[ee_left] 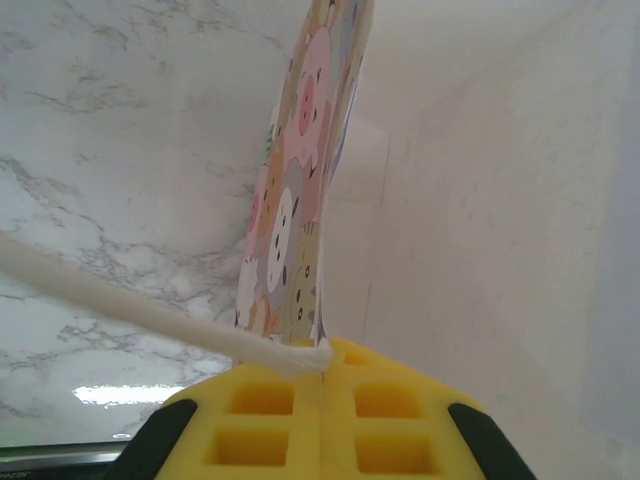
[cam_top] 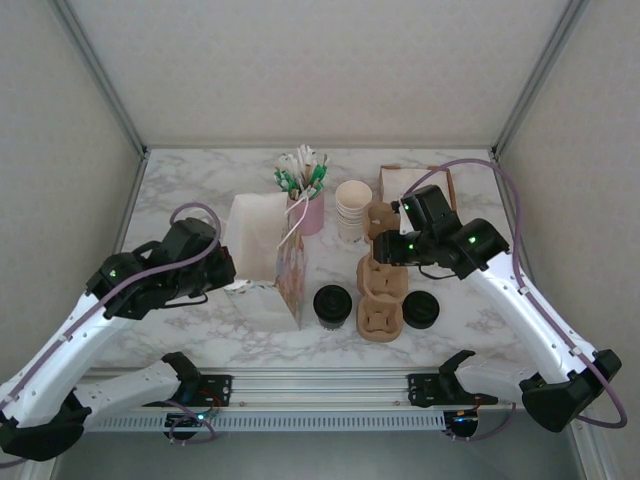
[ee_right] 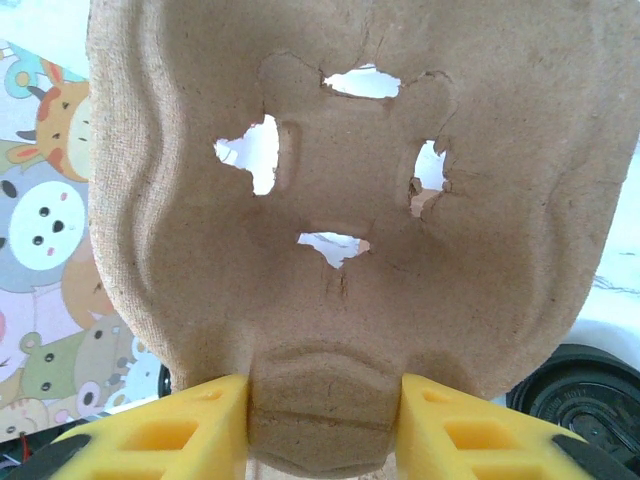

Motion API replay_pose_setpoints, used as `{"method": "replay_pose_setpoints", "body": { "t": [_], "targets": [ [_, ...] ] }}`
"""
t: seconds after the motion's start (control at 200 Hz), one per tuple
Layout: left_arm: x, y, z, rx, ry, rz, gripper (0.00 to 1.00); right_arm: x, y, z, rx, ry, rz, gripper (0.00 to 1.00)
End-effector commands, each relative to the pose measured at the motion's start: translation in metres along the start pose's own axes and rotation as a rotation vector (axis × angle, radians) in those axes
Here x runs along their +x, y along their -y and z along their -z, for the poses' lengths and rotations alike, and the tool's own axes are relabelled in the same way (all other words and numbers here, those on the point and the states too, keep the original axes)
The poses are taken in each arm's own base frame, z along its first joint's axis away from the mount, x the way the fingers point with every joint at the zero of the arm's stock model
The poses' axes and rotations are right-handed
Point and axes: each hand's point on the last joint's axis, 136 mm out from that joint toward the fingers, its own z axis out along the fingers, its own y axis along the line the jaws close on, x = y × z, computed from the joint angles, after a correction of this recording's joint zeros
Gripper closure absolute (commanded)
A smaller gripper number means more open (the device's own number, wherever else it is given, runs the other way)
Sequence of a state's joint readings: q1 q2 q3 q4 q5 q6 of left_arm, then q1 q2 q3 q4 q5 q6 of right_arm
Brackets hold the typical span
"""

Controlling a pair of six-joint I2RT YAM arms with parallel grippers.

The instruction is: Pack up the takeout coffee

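Takeout coffee [cam_top: 332, 305] stands upright on the table [cam_top: 180, 180] with its black lid on, close to the middle of the near edge; just right of the paper bag [cam_top: 255, 235], just left of the pulp cup carrier [cam_top: 381, 300]; neither gripper touches it.

Left gripper [cam_top: 232, 282] sits at the bag's left side, toward the near-left corner; in the wrist view its yellow pads [ee_left: 305, 420] are pressed fully together on the bag's white cord handle [ee_left: 130, 305]; the cord runs off to the left and the bag's cartoon-animal face rises straight ahead.

Right gripper [cam_top: 380, 250] is over the far part of the carrier; in the wrist view its fingers [ee_right: 225, 430] are part-open and clamped on either side of a tab at the carrier's rim; the carrier's near end lies close to the near edge; can't tell from above whether the far end is off the table.

A second black lid [cam_top: 420, 310] sits just right of the carrier's near end; can't tell if there is a cup under it.

Stack of cream cups [cam_top: 352, 210] and pink holder [cam_top: 308, 212] of stirrers stand toward the far edge, between the bag and the right gripper.
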State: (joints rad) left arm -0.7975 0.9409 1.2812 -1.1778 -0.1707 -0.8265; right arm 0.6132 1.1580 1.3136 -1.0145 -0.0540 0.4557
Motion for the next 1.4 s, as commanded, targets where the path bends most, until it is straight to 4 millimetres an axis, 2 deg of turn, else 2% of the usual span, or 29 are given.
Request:
{"method": "replay_pose_setpoints", "body": {
  "t": [0.0, 0.21, 0.461, 0.671, 0.706, 0.756, 0.886, 0.956, 1.051, 1.201, 1.316, 1.397],
  "targets": [
    [-0.004, 0.001, 0.002, -0.057, 0.059, 0.032, 1.0, -0.009, -0.011, 0.009, -0.032, 0.019, 0.024, 0.6],
    [0.001, 0.014, -0.006, -0.132, 0.064, -0.025, 1.0, -0.017, -0.013, 0.019, -0.024, 0.044, 0.029, 0.6],
    [0.009, 0.027, -0.01, -0.096, 0.098, 0.027, 1.0, -0.022, -0.014, 0.024, -0.021, 0.067, 0.013, 0.6],
    [0.018, 0.04, -0.018, -0.063, 0.082, 0.068, 0.96, -0.037, -0.015, 0.036, -0.002, 0.117, 0.01, 0.6],
    [0.018, 0.042, -0.018, -0.057, 0.084, 0.073, 0.92, -0.039, -0.015, 0.038, -0.001, 0.124, 0.011, 0.6],
    [0.018, 0.044, -0.019, -0.054, 0.083, 0.071, 0.8, -0.042, -0.016, 0.04, -0.001, 0.131, 0.009, 0.6],
    [0.019, 0.047, -0.017, -0.038, 0.076, 0.059, 0.59, -0.047, -0.018, 0.045, -0.004, 0.15, 0.003, 0.61],
    [0.018, 0.056, -0.013, 0.011, 0.069, 0.046, 0.42, -0.051, -0.021, 0.05, -0.012, 0.166, 0.001, 0.61],
    [0.008, 0.061, 0.003, 0.062, 0.09, 0.03, 0.34, -0.057, -0.024, 0.059, -0.016, 0.188, -0.002, 0.61],
    [-0.013, 0.055, 0.032, 0.11, 0.181, -0.012, 0.17, -0.065, -0.034, 0.074, -0.038, 0.226, 0.004, 0.62],
    [-0.036, 0.045, 0.055, 0.079, 0.275, -0.09, 0.07, -0.072, -0.047, 0.084, -0.05, 0.257, 0.023, 0.62],
    [-0.053, 0.038, 0.067, 0.034, 0.329, -0.154, 0.03, -0.076, -0.06, 0.089, -0.062, 0.272, 0.043, 0.62]
  ]
}}
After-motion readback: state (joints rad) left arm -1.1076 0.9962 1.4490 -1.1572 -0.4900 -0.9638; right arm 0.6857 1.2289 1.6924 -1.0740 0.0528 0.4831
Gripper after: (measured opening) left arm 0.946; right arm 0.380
